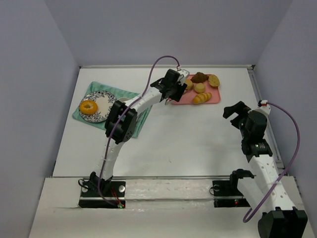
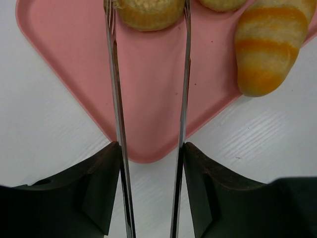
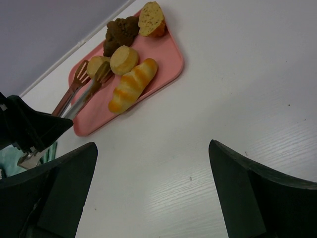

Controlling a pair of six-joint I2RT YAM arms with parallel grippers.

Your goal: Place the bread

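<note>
My left gripper (image 1: 171,89) is shut on metal tongs (image 2: 115,99), which reach over the pink tray (image 1: 184,99). The tong tips stand on either side of a small golden roll (image 2: 146,12), also in the right wrist view (image 3: 96,64); I cannot tell if they pinch it. A striped long roll (image 1: 201,98) lies to its right, and shows in the left wrist view (image 2: 265,47). A round roll (image 1: 199,88), a dark muffin (image 1: 199,77) and a cut roll (image 1: 214,80) also lie on the tray. My right gripper (image 1: 237,111) is open and empty over bare table.
A patterned plate (image 1: 104,101) holding a doughnut (image 1: 88,107) rests on a green cloth (image 1: 131,96) at the left. White walls edge the table at the back and the sides.
</note>
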